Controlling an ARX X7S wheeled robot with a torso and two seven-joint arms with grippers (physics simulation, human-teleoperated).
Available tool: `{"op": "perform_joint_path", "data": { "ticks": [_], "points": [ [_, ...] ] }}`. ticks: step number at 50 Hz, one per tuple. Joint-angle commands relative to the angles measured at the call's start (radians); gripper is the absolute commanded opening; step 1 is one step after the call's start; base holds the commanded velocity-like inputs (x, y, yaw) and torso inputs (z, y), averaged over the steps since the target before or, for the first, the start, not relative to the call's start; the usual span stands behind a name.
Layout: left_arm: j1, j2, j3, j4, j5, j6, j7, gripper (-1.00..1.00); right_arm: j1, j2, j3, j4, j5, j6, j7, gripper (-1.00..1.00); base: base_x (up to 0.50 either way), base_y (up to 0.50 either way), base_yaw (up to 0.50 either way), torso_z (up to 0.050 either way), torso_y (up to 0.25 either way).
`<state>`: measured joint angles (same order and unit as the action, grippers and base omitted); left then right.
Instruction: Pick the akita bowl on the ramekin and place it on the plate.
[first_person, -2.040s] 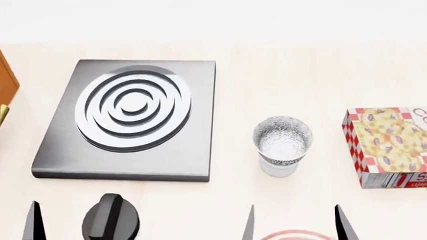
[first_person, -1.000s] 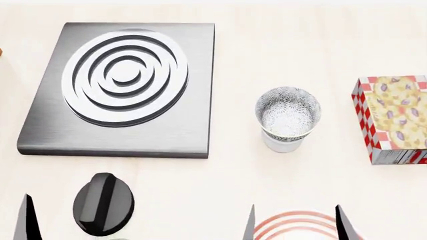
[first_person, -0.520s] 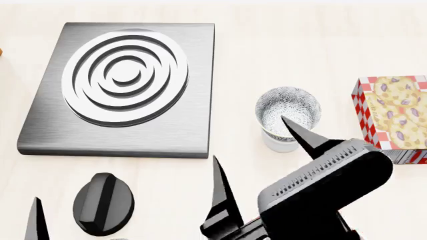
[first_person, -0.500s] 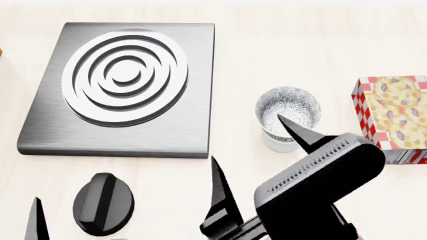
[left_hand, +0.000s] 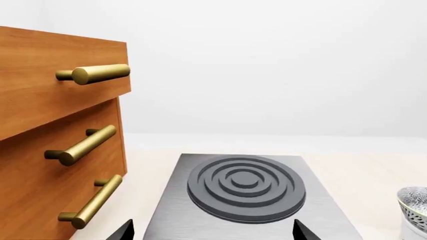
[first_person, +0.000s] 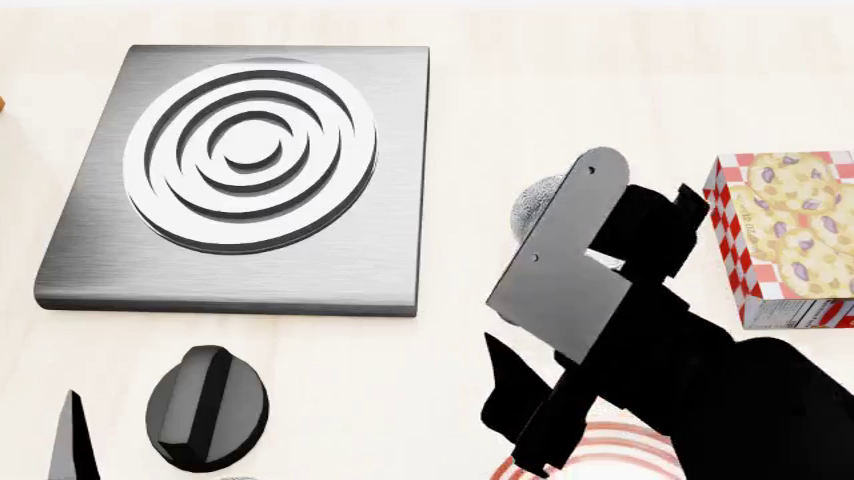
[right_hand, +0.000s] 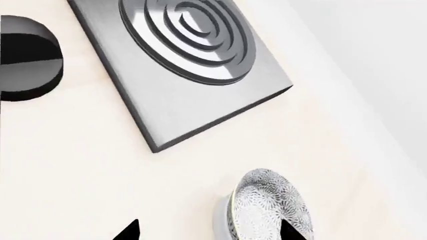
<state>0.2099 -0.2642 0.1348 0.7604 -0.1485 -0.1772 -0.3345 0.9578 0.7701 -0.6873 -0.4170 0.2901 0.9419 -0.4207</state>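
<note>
Jaws of right gripper (right_hand: 208, 231) spread, flanking akita bowl (right_hand: 272, 209); countertop (right_hand: 100, 165) around bare.

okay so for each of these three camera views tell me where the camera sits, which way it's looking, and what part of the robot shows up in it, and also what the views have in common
Head view: from the robot's head, looking down on the counter; stove burner plate, black knob, the right arm covering most of the akita bowl.
Left wrist view: low on the left arm, facing level past the burner plate toward wooden drawers; left gripper tips show.
Right wrist view: on the right arm, angled down at the akita bowl; right gripper tips show.
Shared: all three show the burner plate and the bowl.
</note>
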Motion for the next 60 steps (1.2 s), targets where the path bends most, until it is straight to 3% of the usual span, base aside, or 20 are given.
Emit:
{"op": "perform_joint_path", "data": {
  "ticks": [1,60],
  "points": [
    [-0.005,-0.007,0.008,-0.007,0.002,0.003,-0.012,1.0,0.102,0.013,-0.11,0.159,-0.061,-0.037,-0.092,1.0,0.0,0.0,0.0,0.0,0.0],
    [-0.015,-0.04,0.025,-0.021,-0.012,0.012,-0.06,1.0,0.208,-0.112,-0.296,0.515,-0.229,-0.247,-0.149,1.0,0.0,0.0,0.0,0.0,0.0]
  ]
}}
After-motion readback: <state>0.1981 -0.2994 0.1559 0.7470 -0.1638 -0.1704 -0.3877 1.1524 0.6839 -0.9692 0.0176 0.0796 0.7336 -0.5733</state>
